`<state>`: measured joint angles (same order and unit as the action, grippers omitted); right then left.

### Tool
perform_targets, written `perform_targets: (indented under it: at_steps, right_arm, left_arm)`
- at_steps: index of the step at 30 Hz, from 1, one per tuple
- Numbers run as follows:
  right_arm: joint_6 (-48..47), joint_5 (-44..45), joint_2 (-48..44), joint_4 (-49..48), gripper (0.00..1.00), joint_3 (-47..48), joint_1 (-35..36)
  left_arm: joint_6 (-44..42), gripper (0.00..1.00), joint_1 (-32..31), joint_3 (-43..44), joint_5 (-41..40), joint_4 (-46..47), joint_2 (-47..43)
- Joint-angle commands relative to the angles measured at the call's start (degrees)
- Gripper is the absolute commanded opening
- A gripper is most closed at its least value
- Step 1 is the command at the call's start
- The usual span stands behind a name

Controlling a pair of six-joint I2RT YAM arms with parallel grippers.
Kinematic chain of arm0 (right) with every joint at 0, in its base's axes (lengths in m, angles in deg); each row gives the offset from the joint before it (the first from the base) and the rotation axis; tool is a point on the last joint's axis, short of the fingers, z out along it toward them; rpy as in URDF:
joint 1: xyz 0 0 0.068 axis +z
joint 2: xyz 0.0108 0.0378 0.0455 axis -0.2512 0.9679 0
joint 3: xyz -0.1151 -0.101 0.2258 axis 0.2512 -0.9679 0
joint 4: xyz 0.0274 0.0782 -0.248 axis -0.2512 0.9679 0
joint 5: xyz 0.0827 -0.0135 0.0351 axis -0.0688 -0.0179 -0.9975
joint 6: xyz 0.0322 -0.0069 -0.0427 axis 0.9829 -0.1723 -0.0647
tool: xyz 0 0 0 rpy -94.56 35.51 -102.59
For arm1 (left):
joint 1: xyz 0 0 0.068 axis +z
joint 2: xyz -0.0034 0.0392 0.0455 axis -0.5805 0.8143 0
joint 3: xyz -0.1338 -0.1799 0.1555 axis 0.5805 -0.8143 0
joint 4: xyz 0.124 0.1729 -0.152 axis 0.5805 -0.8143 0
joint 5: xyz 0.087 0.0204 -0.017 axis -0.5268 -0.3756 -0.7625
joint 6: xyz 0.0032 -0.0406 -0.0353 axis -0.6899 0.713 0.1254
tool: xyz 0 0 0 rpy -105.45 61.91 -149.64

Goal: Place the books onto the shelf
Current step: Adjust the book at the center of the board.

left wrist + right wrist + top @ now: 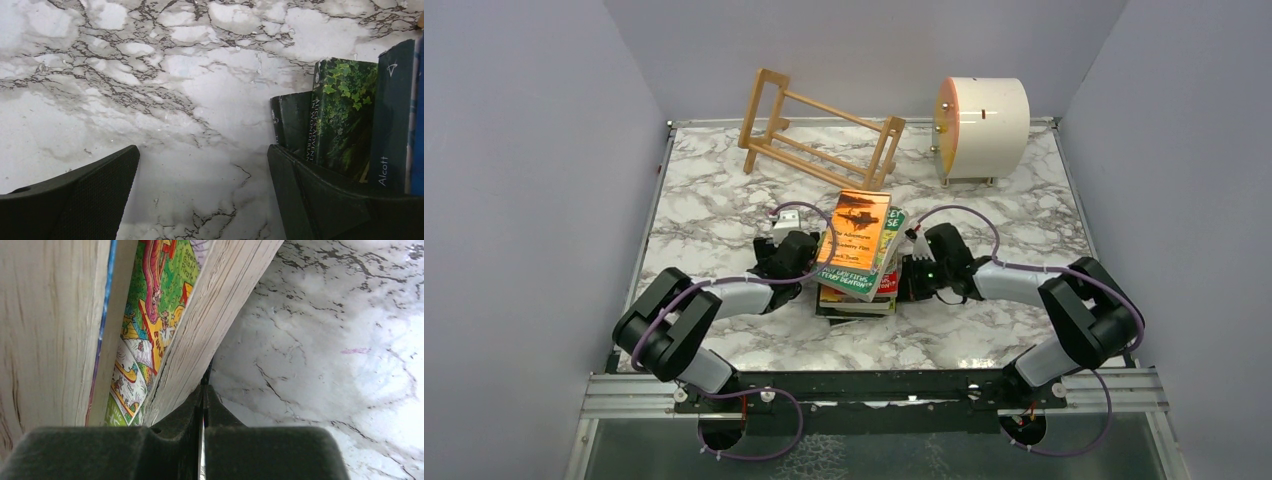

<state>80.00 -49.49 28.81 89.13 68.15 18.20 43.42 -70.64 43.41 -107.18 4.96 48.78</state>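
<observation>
1. Right jaws fill the near part of the right wrist view. The black fingers (260, 455) are pressed together with nothing pinched, and the tips sit right at the cream page edges (45, 315) of the books; contact or not, cannot tell.
2. Books (859, 262): one flat, slightly skewed stack at mid-bench, between the two arms, all off the shelf.
3. Top book (860, 225) has an orange cover. The green-covered book (864, 278) under it sticks out toward the near side, and a red edge (888, 285) shows lower on the right.
4. Right wrist view: a bright green-and-yellow illustrated cover (145, 340) sits between two page blocks.
5. Left wrist view: spines face the camera — a black spine (292, 120), an ivy-patterned spine (345, 115) and a dark spine reading "Alcott" (395, 115).
6. Left jaws are spread wide, with only marble between the left fingers (85, 200). The finger at the picture's right lies just in front of those spines; touching or not is unclear.
7. Left arm (724, 298) reaches in from the left of the stack and right arm (1024, 283) from the right, both low over the bench.
8. Shelf (819, 135) — a light-wood slatted rack lying askew at the far edge of the bench, its near right end close to the stack.
9. Cream drum (982, 125) stands at the far right, near the shelf but apart from it.
10. Bench (714, 215) is white-grey marble.
</observation>
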Motion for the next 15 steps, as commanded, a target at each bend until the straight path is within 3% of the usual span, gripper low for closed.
perform_targets:
  at_steps: [1,15]
  right_arm:
    - [0.0,3.0,-0.9,0.2,0.01,1.1,-0.4]
    - [0.7,5.0,-3.4,1.5,0.01,-0.4,-3.9]
  left_arm:
    - [3.4,0.99,-4.1,1.6,12.1,4.4,2.8]
    - [3.3,0.99,-5.4,6.1,12.5,4.8,7.6]
